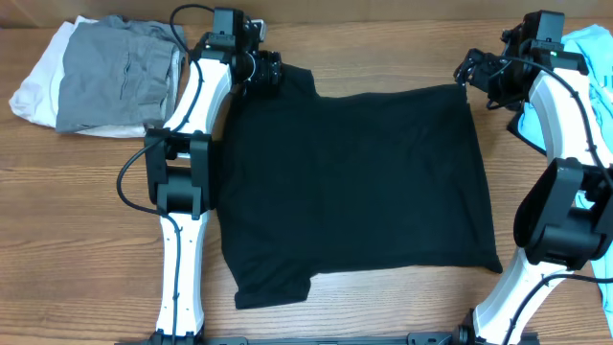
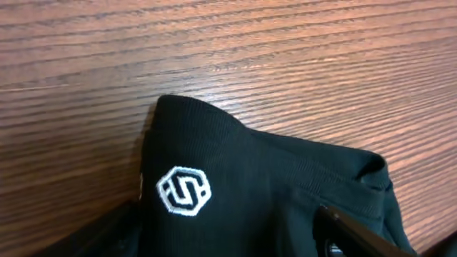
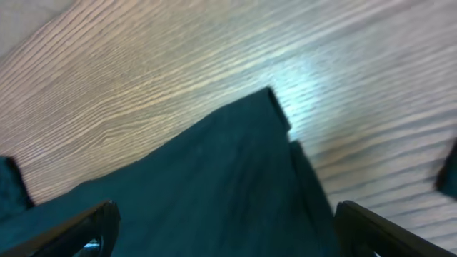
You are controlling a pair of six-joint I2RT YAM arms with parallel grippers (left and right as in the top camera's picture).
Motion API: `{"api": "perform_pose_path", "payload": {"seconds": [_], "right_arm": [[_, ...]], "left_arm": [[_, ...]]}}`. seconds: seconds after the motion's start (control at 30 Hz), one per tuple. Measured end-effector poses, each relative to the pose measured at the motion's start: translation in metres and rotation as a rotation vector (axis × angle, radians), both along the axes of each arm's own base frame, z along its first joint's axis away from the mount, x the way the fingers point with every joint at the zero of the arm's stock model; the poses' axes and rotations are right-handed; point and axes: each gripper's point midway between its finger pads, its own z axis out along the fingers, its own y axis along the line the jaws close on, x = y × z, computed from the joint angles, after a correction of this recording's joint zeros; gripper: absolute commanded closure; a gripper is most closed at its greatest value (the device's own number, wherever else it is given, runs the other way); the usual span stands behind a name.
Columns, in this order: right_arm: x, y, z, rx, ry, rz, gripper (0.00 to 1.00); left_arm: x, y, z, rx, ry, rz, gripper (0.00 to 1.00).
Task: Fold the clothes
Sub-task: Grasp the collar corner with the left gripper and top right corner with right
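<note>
The shirt (image 1: 354, 182) is judged limp and light, best pinched at its far corners, straddled by left gripper (image 1: 265, 74) and right gripper (image 1: 472, 79), both spread, empty.

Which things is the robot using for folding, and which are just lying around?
In the job: black shirt, spread flat; left gripper and right gripper at its far corners.
Lying by: grey garment on a white garment, far left; light blue garment, right edge. Clothes too, but not gripped.
</note>
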Motion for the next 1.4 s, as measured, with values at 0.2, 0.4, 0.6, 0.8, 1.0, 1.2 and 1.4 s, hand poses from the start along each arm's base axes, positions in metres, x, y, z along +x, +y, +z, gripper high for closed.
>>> {"api": "perform_pose_path", "payload": {"seconds": [0.2,0.4,0.6,0.8,1.0,1.2,1.4], "right_arm": [[0.019,-0.012,0.003,-0.091,-0.075,0.032,0.02],[0.029,-0.015,-0.04,-0.076,-0.04,0.051,0.02],[0.028,-0.011,-0.101,-0.062,0.046,0.069,0.07],[0.039,-0.001,-0.097,-0.069,0.007,0.091,0.12],[0.043,0.008,-0.097,-0.101,-0.001,0.102,0.14],[0.045,0.003,-0.107,-0.185,0.019,0.08,0.17],[0.048,0.0,-0.108,-0.216,0.013,0.057,0.45]], "left_arm": [[0.001,-0.001,-0.001,-0.004,-0.003,-0.003,0.21],[0.004,-0.003,0.002,-0.011,-0.023,-0.007,0.17],[0.006,-0.003,0.001,-0.011,-0.029,-0.007,0.26],[0.01,-0.004,0.002,-0.012,-0.048,-0.01,0.28],[0.011,-0.004,0.003,-0.013,-0.056,-0.009,0.27],[0.011,-0.004,0.003,-0.012,-0.056,-0.01,0.34],[0.013,-0.004,0.004,-0.013,-0.065,-0.01,0.53]]}}
